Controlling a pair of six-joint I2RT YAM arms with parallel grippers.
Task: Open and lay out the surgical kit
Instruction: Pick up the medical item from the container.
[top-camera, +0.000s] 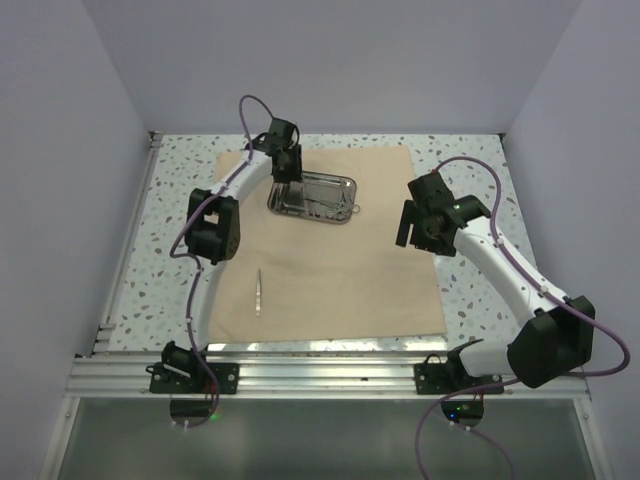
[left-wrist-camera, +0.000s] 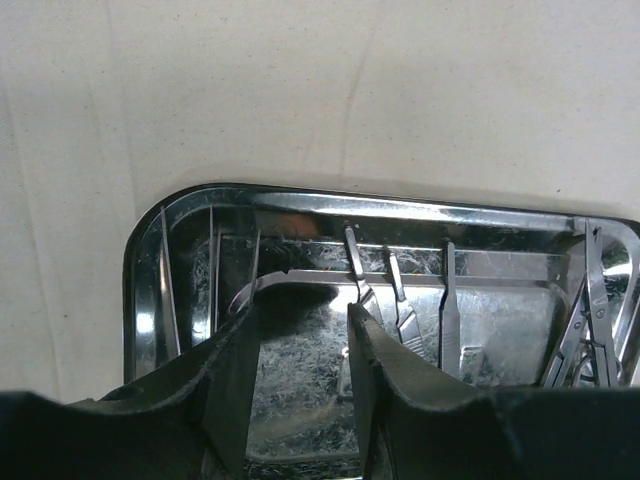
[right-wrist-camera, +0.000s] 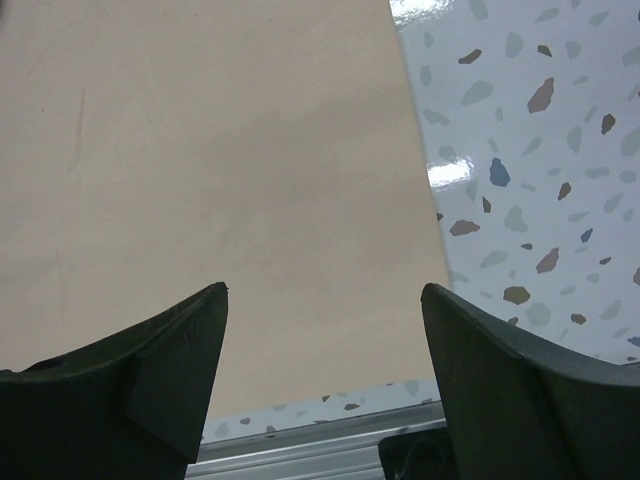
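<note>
Top external view: a beige-tan cloth wrap (top-camera: 340, 270) lies spread flat on the white speckled table (top-camera: 470, 300). A shiny rectangular steel tray with rounded corners (top-camera: 350, 195) sits on the cloth's far part, left of centre. The left gripper (top-camera: 285, 178) reaches down into the tray's left end. One slim silver instrument (top-camera: 259, 292) lies alone on the cloth, nearer than the tray and to its left. The right gripper (top-camera: 412, 225) hangs over the cloth's right side, well apart from the tray.

Left wrist view: the black fingers (left-wrist-camera: 232, 380) stand moderately apart, with bare tray floor between them. The curved edge of the tray's floor runs just past their tips. Several slim silver tools (left-wrist-camera: 449, 310) lie in the tray.

Right wrist view: the fingers (right-wrist-camera: 170, 370) are spread wide, holding nothing, above the cloth's right edge.
</note>
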